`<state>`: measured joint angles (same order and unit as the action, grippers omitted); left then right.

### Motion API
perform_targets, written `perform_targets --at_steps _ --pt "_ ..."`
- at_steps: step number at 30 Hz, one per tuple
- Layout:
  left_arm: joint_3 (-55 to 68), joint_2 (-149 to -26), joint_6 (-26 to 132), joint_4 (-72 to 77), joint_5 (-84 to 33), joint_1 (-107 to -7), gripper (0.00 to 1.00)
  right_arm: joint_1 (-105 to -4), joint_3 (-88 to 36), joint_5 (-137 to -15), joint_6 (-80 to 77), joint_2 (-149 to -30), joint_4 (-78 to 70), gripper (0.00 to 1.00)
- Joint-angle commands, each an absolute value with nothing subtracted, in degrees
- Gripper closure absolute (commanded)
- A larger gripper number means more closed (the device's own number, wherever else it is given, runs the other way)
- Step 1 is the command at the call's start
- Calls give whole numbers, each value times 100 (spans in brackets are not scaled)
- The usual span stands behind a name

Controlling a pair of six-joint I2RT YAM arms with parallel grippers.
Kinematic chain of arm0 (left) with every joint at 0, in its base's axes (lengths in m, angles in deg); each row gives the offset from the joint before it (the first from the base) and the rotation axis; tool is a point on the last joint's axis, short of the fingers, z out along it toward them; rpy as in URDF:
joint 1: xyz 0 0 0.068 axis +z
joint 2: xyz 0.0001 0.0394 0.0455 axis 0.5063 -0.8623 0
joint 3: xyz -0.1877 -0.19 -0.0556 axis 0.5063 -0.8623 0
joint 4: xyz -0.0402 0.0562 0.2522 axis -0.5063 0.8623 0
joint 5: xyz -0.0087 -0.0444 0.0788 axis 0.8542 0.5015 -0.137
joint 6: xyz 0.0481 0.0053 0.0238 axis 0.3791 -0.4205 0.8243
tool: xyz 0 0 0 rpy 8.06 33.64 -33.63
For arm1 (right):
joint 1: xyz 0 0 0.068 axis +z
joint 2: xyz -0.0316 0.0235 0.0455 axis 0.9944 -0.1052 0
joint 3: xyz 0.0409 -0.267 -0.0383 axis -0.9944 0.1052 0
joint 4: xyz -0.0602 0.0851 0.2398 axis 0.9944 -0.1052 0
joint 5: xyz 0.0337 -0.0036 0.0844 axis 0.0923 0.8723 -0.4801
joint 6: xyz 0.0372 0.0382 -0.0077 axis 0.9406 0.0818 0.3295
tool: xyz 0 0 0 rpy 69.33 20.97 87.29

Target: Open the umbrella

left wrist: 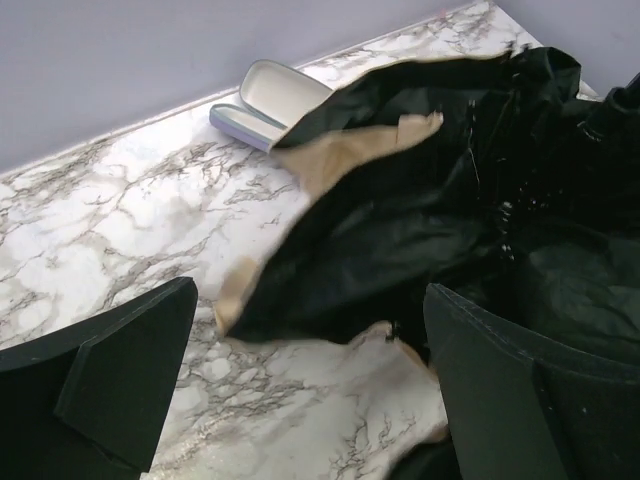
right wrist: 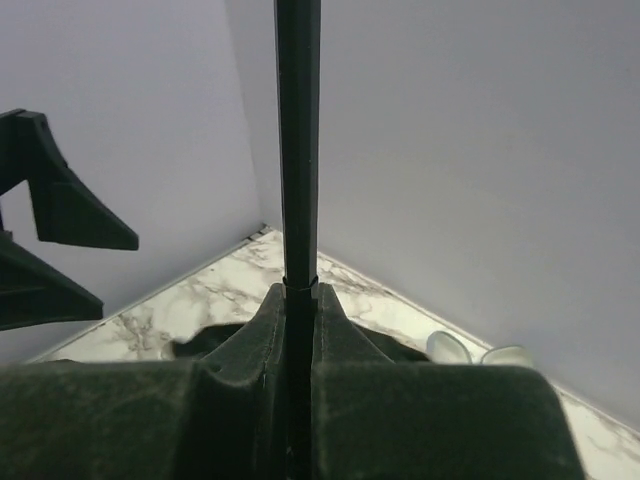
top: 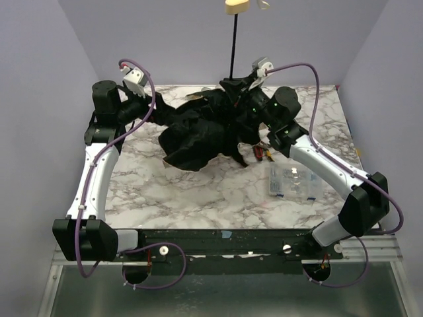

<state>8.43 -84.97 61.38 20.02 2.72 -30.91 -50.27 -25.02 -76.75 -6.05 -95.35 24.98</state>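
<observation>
**Umbrella held over the bench, shaft clamped upright**

Toward the near right of the marble bench (top: 172, 191) lies a clear plastic box (top: 291, 181). Just beyond it, a red-handled tool (top: 260, 153) sits at the edge of the umbrella's cloth.

The umbrella (top: 198, 132) is held above the middle of the bench. Its canopy hangs loose and crumpled, mostly black side up, with tan fabric showing at the folded edges.

The left hand (left wrist: 310, 290) hangs over the left side of the canopy. Its jaws are spread wide, one finger (left wrist: 120, 370) on each side, and it grips nothing. Canopy cloth hangs below the gap between the fingers.

Farther back, the right hand (right wrist: 298, 292) is closed tight on the thin black shaft (top: 232, 49) just above the canopy. Above the grip the shaft rises nearly straight up against the back wall, with the beige knob handle (top: 236, 6) at its top.

Beyond the canopy, near the back wall, a pale lavender case (left wrist: 270, 100) lies open on the bench, apart from the cloth.
</observation>
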Motion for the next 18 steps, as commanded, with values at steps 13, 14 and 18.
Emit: perform_targets --at_steps 13,14,18 --pt "945 -8405 7189 2063 121 -3758 1 -5416 -2227 -7240 -238 -9172 2975 100" --pt "968 -8413 7188 2074 130 -3779 1 -5617 -2275 -7086 -216 -9207 3052 100" --pt "1082 -8460 7164 2126 289 -3791 1 -6146 -2438 -6840 214 -9297 3156 100"
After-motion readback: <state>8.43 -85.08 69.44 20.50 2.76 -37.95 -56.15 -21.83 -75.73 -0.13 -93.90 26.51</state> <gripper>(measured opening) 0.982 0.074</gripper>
